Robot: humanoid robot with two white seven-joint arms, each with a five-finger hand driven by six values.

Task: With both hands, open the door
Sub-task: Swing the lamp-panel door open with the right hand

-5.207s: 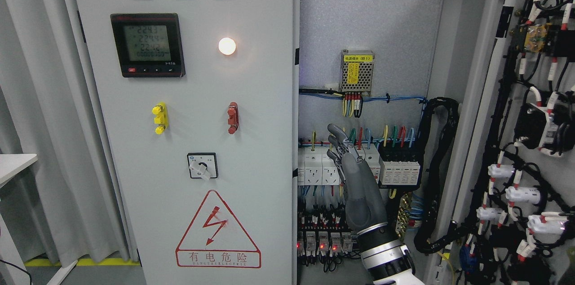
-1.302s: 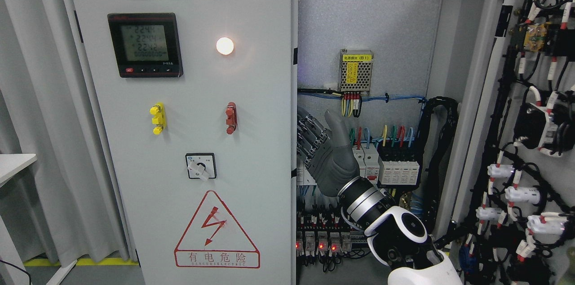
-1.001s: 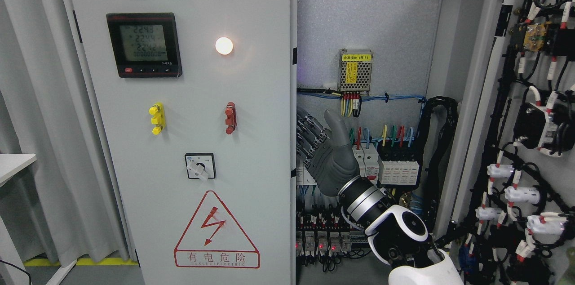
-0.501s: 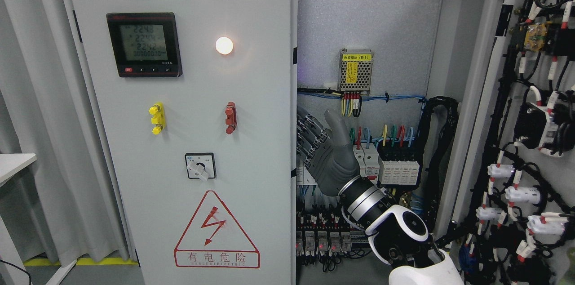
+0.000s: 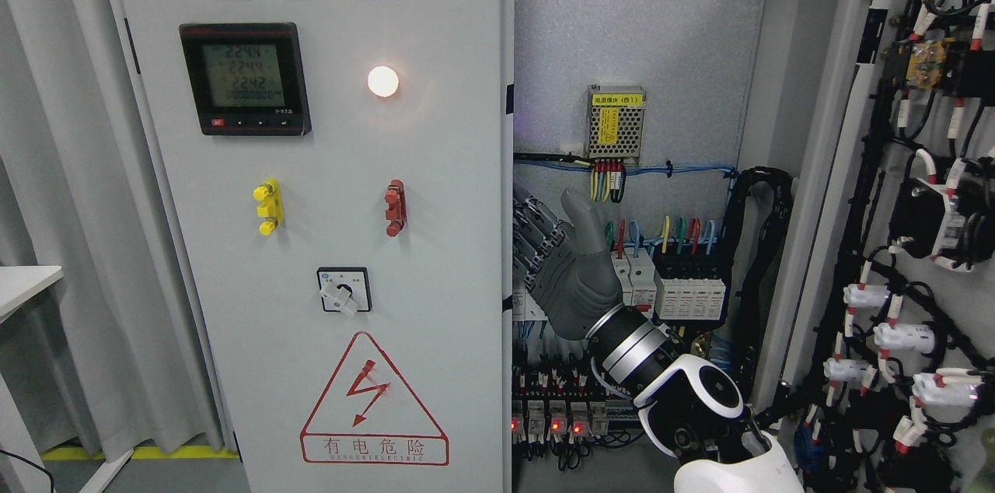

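The grey left cabinet door (image 5: 435, 244) carries three lamps, a meter and a warning triangle, and stands nearly flush with the cabinet. My right hand (image 5: 548, 240) reaches up from the lower right to the door's right edge. Its fingers (image 5: 535, 232) are stretched out, their tips hidden behind that edge, and the thumb (image 5: 583, 221) points up. It holds nothing. The right door (image 5: 917, 244) is swung wide, showing its wired inner side. My left hand is out of sight.
Inside the cabinet are a power supply (image 5: 618, 120), a row of breakers (image 5: 688, 295) and relays with red lights (image 5: 556, 423). A black cable bundle (image 5: 766, 260) runs to the right door. A curtain (image 5: 62, 166) and a white table corner (image 5: 23, 283) lie to the left.
Earlier my right hand stood upright before the breakers; it then moved left to the door's edge. In the last half second the left door's face shifted slightly left.
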